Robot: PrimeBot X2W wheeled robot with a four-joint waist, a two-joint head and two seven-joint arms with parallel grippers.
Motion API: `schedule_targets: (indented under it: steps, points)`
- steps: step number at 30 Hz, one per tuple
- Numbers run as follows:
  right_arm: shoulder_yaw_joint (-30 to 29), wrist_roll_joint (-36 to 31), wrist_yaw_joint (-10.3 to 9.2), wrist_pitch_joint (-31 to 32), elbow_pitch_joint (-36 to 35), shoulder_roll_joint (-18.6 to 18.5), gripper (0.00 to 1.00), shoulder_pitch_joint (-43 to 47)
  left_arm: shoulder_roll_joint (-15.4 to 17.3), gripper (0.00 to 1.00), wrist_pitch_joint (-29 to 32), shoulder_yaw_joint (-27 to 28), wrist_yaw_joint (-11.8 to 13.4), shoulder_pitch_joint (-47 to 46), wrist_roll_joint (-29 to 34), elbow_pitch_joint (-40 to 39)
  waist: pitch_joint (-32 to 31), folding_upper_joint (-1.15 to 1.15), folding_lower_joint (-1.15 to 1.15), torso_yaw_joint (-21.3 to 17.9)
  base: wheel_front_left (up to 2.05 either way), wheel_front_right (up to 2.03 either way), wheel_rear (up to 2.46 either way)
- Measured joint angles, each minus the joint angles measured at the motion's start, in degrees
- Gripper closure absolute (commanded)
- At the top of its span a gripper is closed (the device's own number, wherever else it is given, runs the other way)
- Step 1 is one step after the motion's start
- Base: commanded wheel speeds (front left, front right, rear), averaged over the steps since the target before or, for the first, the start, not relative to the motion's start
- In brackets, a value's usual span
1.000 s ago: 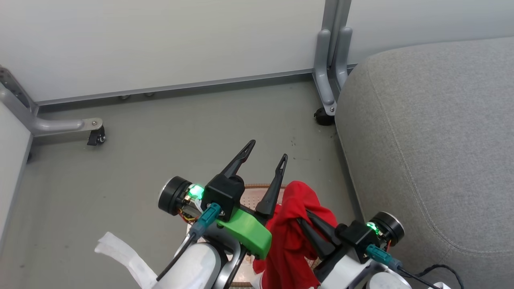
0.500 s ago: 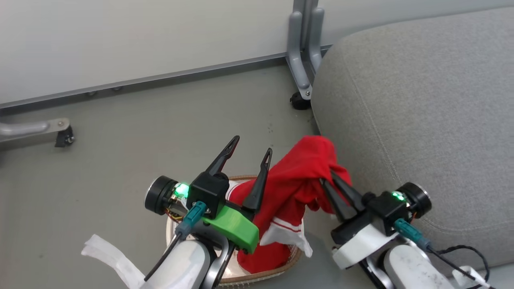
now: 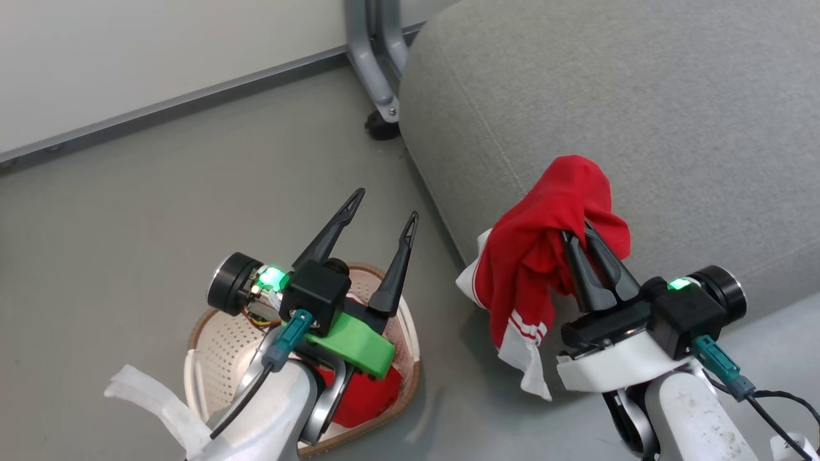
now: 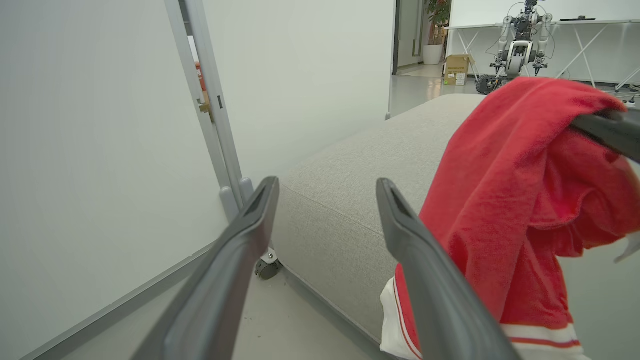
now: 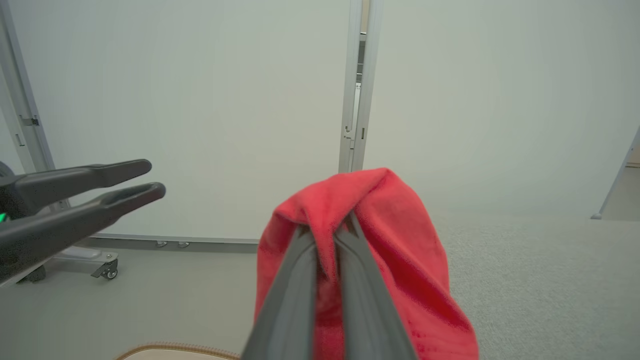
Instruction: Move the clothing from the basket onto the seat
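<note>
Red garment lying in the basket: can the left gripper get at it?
Probably yes: the left gripper is open and empty above the basket, and nothing lies on the red garment, though the gripper points away from it.

One red garment (image 3: 544, 256) hangs bunched from the closed fingers of the right gripper (image 3: 576, 232), held up clear of the basket (image 3: 214, 346) and in front of the rounded front edge of the seat (image 3: 640, 96). Its white hem with thin red stripes dangles lowest. The second red garment (image 3: 371, 397) lies crumpled inside the basket, a cream perforated tub with a brown woven rim, upright near the seat. The seat is a broad grey fabric cushion with a stitched seam
</note>
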Motion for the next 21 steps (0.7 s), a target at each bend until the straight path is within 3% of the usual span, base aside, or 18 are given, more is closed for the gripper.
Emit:
schedule_targets:
  steps: [11,15,21]
  points:
    - [-4.0,0.5,0.01,0.0,-2.5,1.5,1.00,1.2,0.1,0.00,-0.4,-1.2,-0.2,-2.7,0.8,0.6,4.8,0.00,0.00,-8.7,0.00,0.00,0.00]
    - [-6.0,1.9,0.01,0.0,-3.6,1.7,1.00,0.7,0.1,0.00,-0.1,-2.0,-0.6,-3.6,1.3,0.9,7.2,0.00,0.00,-9.8,0.00,0.00,0.00]
    - [-15.2,6.1,0.00,0.0,-7.0,1.8,1.00,-10.1,-0.1,0.00,0.9,-3.8,-1.7,-7.2,3.1,0.8,12.7,0.00,0.00,-9.5,0.00,0.00,0.00]
